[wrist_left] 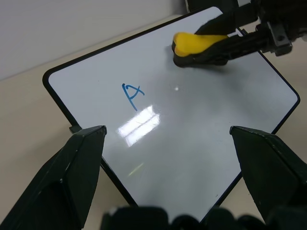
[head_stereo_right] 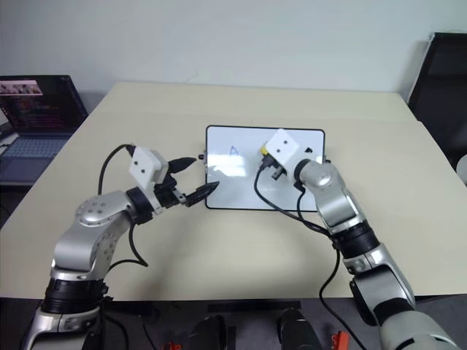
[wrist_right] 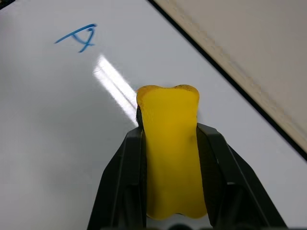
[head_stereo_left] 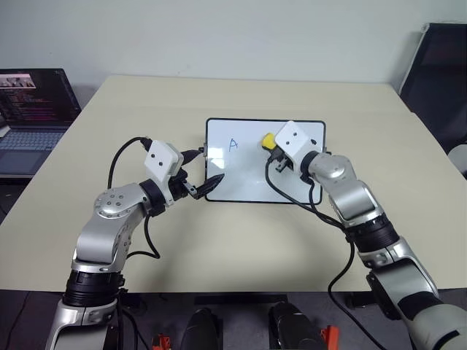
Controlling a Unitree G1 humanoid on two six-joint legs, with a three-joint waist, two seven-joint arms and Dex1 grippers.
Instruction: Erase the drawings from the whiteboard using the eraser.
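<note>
We see a big pale table (head_stereo_left: 241, 248) in front of a plain light wall. A laptop (head_stereo_left: 33, 117) sits open off the table's left side, and a dark chair (head_stereo_left: 438, 73) stands at the far right.

The whiteboard (head_stereo_left: 248, 182) lies flat in the middle of the table. One blue letter "A" (head_stereo_left: 233, 144) shows on its left part, and the rest of the white looks clean.

The right gripper (wrist_right: 170, 143) is closed tight on the yellow eraser (wrist_right: 170, 158), squeezing its sides in. The eraser is held above the board near its far edge, just to the right of the "A".

The left gripper (head_stereo_left: 201, 171) is open wide. It hangs at the board's near left edge with nothing between its fingers.
</note>
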